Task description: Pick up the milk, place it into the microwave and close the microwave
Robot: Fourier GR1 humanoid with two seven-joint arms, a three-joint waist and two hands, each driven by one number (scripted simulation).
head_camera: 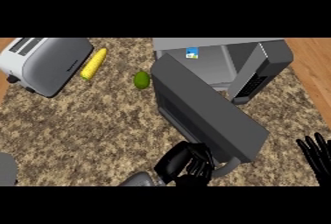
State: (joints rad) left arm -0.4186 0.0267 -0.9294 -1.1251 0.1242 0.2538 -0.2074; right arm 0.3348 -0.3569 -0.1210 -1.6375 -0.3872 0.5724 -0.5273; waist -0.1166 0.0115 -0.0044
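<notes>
The milk carton (192,53) sits inside the microwave (275,54); only closing remains. The left hand (184,164), fingers curled, touches the door (207,109) at its near end. Next, push it right and far.

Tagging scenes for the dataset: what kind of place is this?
Most likely a kitchen counter: a toaster and an open microwave stand on a speckled stone countertop, with a corn cob beside the toaster.

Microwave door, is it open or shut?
Open: the door stands angled out from the microwave, and the milk shows inside.
</notes>
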